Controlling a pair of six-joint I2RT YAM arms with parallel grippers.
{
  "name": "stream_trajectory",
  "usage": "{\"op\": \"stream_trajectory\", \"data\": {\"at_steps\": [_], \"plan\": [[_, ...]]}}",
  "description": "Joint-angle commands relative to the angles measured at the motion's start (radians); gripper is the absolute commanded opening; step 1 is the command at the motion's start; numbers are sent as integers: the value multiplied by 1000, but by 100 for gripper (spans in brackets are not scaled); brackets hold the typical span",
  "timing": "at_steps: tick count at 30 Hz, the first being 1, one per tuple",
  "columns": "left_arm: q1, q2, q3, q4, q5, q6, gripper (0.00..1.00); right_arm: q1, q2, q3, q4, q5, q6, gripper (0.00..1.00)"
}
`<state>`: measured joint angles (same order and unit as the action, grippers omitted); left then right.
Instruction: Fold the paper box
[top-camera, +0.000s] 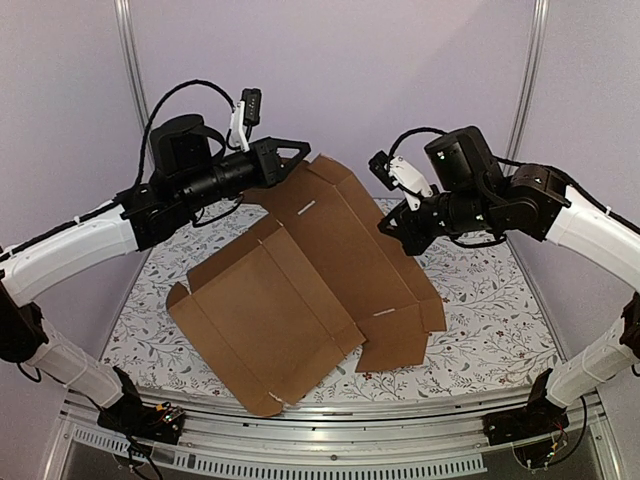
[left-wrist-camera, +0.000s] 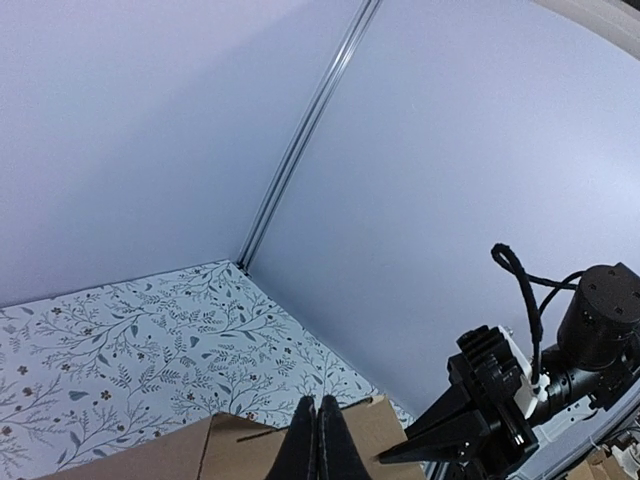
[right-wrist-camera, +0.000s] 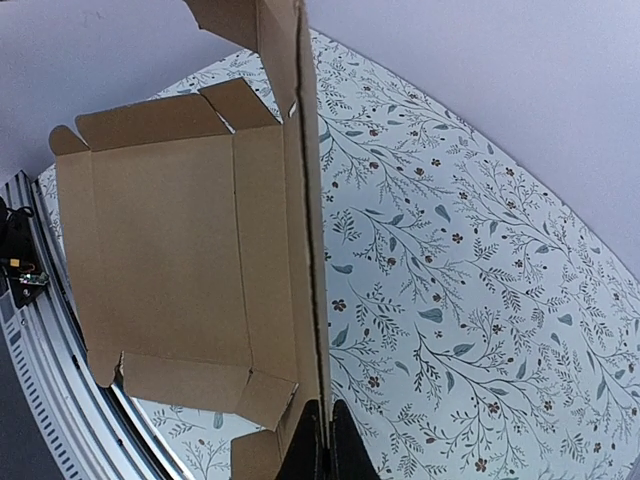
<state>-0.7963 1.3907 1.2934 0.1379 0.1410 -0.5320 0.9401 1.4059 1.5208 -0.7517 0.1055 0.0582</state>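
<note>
1 paper box (top-camera: 300, 290) edge pinched, R tool (right-wrist-camera: 326, 445)

The paper box (top-camera: 300, 280) is seen as a half-opened brown sheet, partly raised above the floral tablecloth (top-camera: 490, 320). Its far upper corner is beside the left gripper (top-camera: 298, 155), whose jaws are closed and empty. Its right edge is clamped by the right gripper (top-camera: 388, 228), likewise closed. Between the two grippers a wide panel is tilted up, and a short slot is cut in it just below the left gripper. Below the left gripper the base panel is sloped down toward the aluminium rail (top-camera: 330, 428), with narrow flaps raised along its edges. Beneath the right gripper a loose flap is rested on the cloth.
</note>
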Motion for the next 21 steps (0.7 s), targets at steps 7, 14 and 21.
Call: {"op": "stream_trajectory", "data": {"at_steps": [7,14,21], "plan": [[17,44,106,-113,-4,58,0,68,-25,-17,18,109,-101,0],[22,62,152,-252,78,99,0,73,-35,-10,39,133,-114,0],[22,74,195,-363,130,151,0,76,-24,21,33,185,-102,0]]}}
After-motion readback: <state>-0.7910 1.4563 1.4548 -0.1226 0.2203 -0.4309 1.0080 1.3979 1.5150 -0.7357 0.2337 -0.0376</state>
